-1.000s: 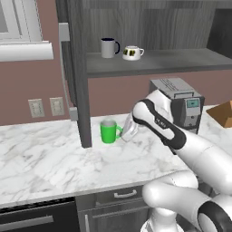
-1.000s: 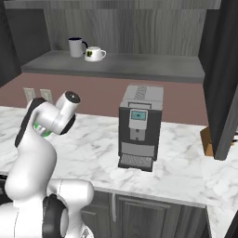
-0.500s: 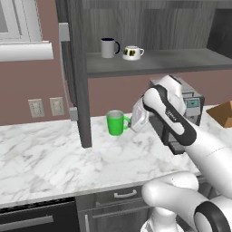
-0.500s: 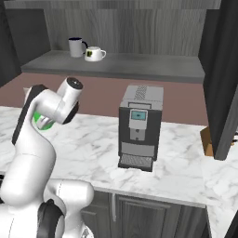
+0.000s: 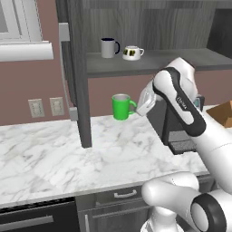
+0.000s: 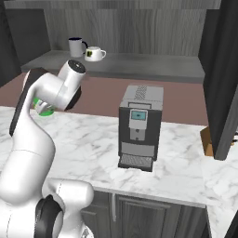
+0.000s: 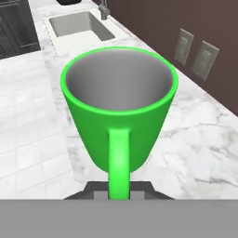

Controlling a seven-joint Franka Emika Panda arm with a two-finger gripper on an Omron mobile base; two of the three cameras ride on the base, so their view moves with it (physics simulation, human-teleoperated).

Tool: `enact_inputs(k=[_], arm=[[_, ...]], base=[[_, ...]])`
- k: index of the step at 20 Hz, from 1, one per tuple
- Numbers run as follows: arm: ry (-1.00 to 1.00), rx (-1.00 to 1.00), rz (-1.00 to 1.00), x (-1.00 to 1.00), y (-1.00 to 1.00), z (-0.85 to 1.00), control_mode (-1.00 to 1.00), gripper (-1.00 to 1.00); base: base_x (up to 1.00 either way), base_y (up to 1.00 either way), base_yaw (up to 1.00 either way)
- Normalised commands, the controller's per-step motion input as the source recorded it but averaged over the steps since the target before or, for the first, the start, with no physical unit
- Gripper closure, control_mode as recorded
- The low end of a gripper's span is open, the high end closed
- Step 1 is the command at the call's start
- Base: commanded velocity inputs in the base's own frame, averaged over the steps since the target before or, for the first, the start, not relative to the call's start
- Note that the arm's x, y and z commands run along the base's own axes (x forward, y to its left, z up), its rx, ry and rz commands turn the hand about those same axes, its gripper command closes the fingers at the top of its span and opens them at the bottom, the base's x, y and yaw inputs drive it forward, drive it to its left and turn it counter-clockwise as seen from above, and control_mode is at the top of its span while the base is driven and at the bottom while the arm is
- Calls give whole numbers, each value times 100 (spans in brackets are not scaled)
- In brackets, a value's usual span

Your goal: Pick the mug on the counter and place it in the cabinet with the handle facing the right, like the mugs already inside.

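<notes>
The green mug (image 5: 120, 107) hangs upright in the air above the counter (image 5: 59, 156), to the right of the cabinet door (image 5: 75, 77) and below the cabinet shelf (image 5: 158, 62). My gripper (image 5: 137, 108) is shut on its green handle (image 5: 132, 108), which points right. In the hand view the mug (image 7: 119, 102) is close up with the handle (image 7: 118, 160) toward me, running down into my gripper (image 7: 119, 188). From the right base view a sliver of the mug (image 6: 44, 109) peeks out behind my arm.
A grey mug with a navy handle (image 5: 108, 47) and a white mug (image 5: 132, 53) stand on the shelf. A coffee machine (image 6: 139, 126) stands on the counter right of my arm, with a wooden knife block beyond it. Wall outlets (image 5: 45, 107) and a sink (image 7: 82, 25) lie to the left.
The mug has risen off the counter with my gripper and shifted a little right, away from the cabinet door. My arm has lifted with it.
</notes>
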Motion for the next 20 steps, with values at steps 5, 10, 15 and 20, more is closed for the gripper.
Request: enact_inputs(k=[5,10,15,20], arm=[[0,2,0,-1,-7,69,-100,100],[0,2,0,0,-15,59,-100,100],[-8,9,-5,0,-18,35,-100,100],[-3,34,-16,23,-7,6,-100,100]], base=[[0,0,0],[0,0,0],[0,0,0],[0,0,0]])
